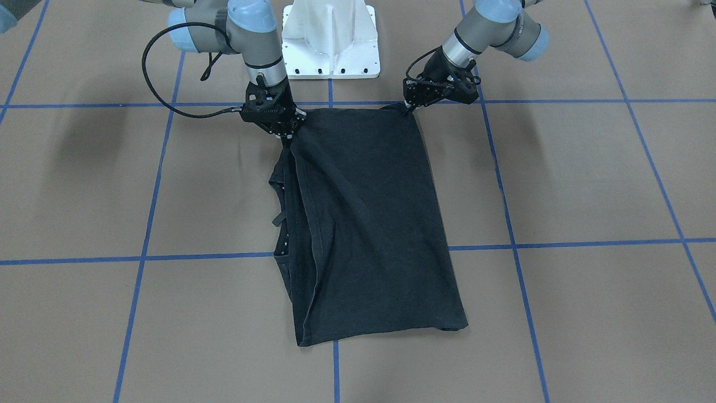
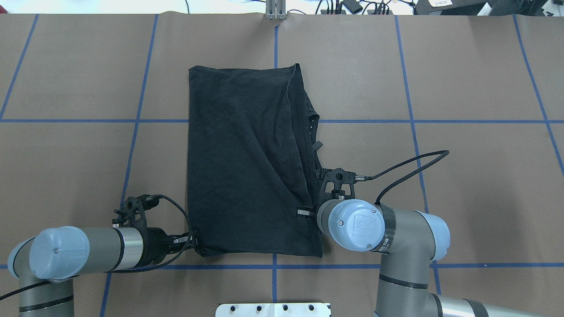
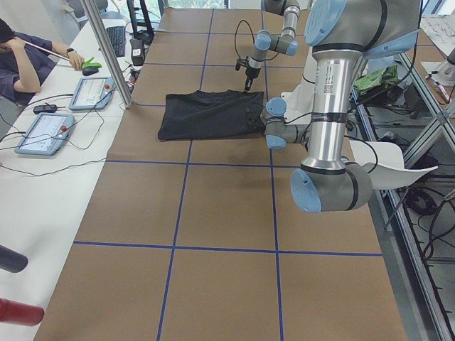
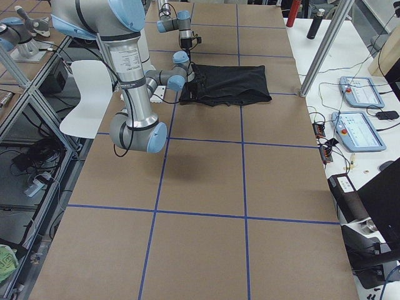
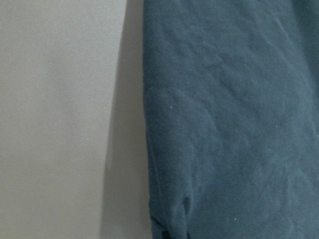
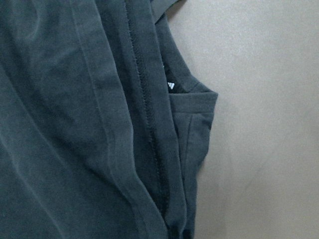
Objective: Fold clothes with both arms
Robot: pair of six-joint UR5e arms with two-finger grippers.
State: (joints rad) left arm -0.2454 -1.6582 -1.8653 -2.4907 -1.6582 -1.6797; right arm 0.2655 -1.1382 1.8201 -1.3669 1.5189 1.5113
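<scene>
Though folded, black T-shirt point(image 2: 246, 163) on table point(image 2: 440, 66).

Left gripper point(image 1: 408, 109), right gripper point(image 1: 288, 136): jaws pinched.

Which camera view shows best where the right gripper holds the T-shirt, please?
The exterior front-facing view: the right gripper pinches the T-shirt near its robot-side corner, with creases running from it. Overhead, the wrist hides most of the gripper. The right wrist view shows only hems and folds; the side views show it too small.
</scene>
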